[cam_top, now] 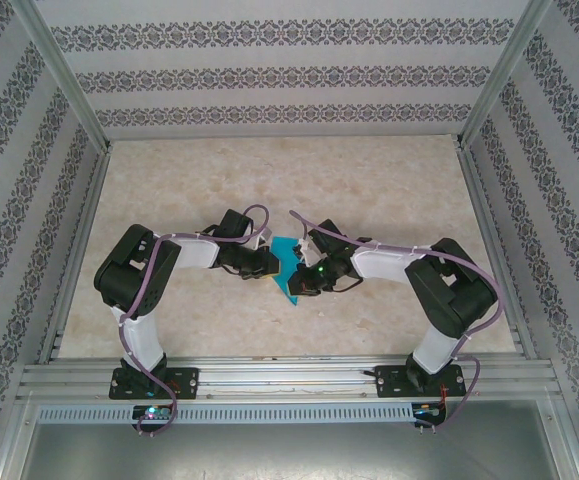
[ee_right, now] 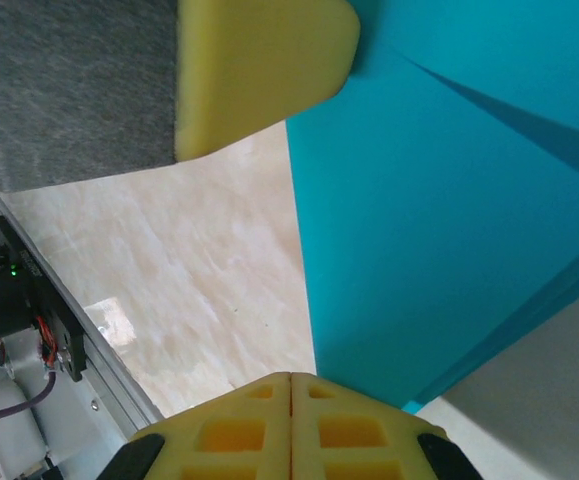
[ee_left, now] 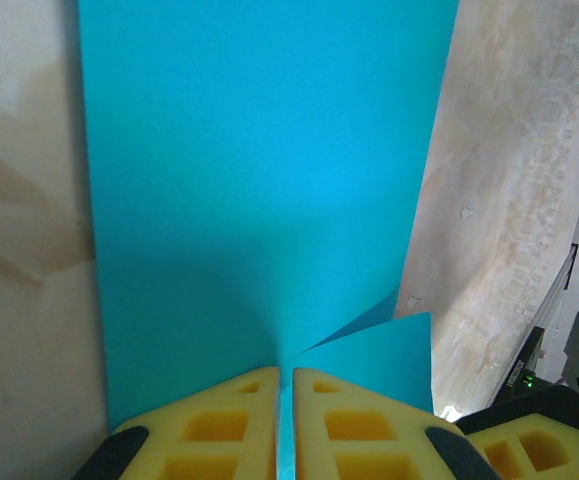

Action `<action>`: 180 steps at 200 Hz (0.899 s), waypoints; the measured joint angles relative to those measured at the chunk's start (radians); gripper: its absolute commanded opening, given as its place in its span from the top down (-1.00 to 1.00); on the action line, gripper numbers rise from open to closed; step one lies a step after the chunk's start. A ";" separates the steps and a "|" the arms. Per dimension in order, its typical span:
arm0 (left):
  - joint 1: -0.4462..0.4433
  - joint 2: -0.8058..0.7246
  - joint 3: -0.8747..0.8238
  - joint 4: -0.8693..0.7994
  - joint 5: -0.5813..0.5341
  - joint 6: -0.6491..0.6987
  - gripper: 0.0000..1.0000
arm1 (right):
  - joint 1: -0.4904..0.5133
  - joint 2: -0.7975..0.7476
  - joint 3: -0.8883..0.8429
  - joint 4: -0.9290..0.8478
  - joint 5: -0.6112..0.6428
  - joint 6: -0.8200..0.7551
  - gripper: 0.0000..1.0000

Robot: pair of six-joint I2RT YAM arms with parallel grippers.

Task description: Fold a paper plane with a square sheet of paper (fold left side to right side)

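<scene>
The square sheet of paper (cam_top: 287, 270) is turquoise-blue and partly folded, lying mid-table between the two arms. In the left wrist view the paper (ee_left: 259, 180) stretches away from me with a loose flap lifting at the right. My left gripper (ee_left: 285, 375) is shut on its near edge, and a thin blue strip shows between the yellow pads. From above, the left gripper (cam_top: 269, 262) is at the sheet's left side and my right gripper (cam_top: 307, 275) at its right. The right gripper (ee_right: 291, 378) is shut with its pads tight together at the edge of the paper (ee_right: 449, 200), no blue between them.
The marbled tabletop (cam_top: 369, 190) is boxed in by aluminium rails (cam_top: 289, 378) and patterned walls. In the left wrist view a yellow fingertip (ee_left: 544, 445) of the right gripper sits close at the lower right. A pad of the left gripper (ee_right: 259, 70) hangs at the top of the right wrist view.
</scene>
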 measured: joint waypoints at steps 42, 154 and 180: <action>0.000 0.000 0.000 0.000 0.000 0.000 0.74 | 0.002 0.016 -0.001 0.003 0.000 0.008 0.85; -0.003 0.000 0.006 -0.012 -0.008 0.000 0.74 | 0.013 0.047 -0.006 0.003 -0.001 0.018 0.85; -0.004 0.000 0.008 -0.015 -0.011 0.000 0.74 | 0.013 0.050 -0.006 0.004 -0.001 0.018 0.85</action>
